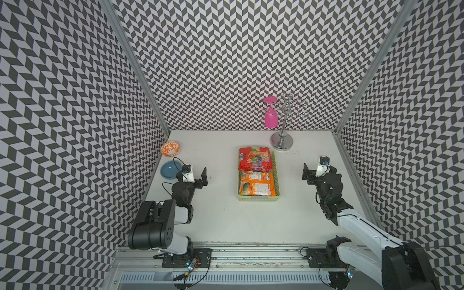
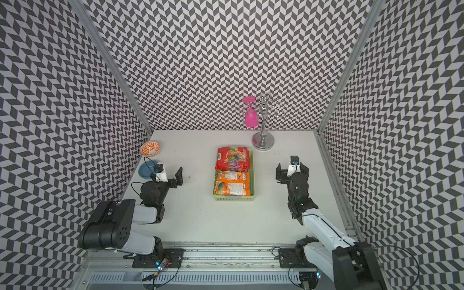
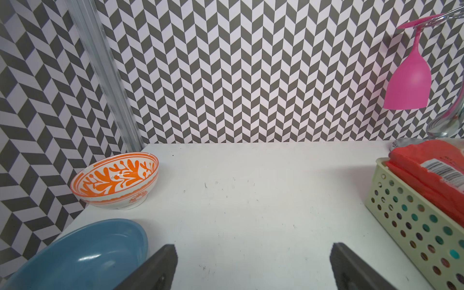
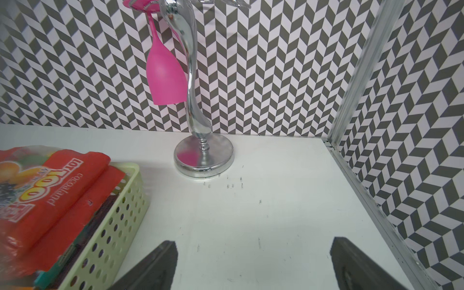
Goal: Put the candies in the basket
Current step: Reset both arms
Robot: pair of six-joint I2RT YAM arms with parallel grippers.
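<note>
Your candy bags are all lying in the basket (image 1: 258, 198) at the middle of the table. In both top views no bag shows on the bare tabletop. The red bag (image 1: 254, 158) sits on top at the basket's 12 o'clock end, its far edge riding over the rim. The orange bag (image 1: 257, 184) fills the 6 o'clock end.

Your left gripper (image 1: 202, 179) hangs at the basket's 9 o'clock and your right gripper (image 1: 306, 174) at its 3 o'clock. Both are well apart from the basket, with jaws spread wide and nothing between them.

Expect these bags to be light and soft, with loose contents that shift and a glossy film that slips under the pads. A pinch across the puffy middle would likely squirm free. If you want the red bag seated lower, take it by a flat crimped end seam, where the film is doubled and stiffer. The side at 3 o'clock looks easiest to reach. Keep clear of the glass stand (image 1: 282, 140) at the basket's 1 o'clock.
</note>
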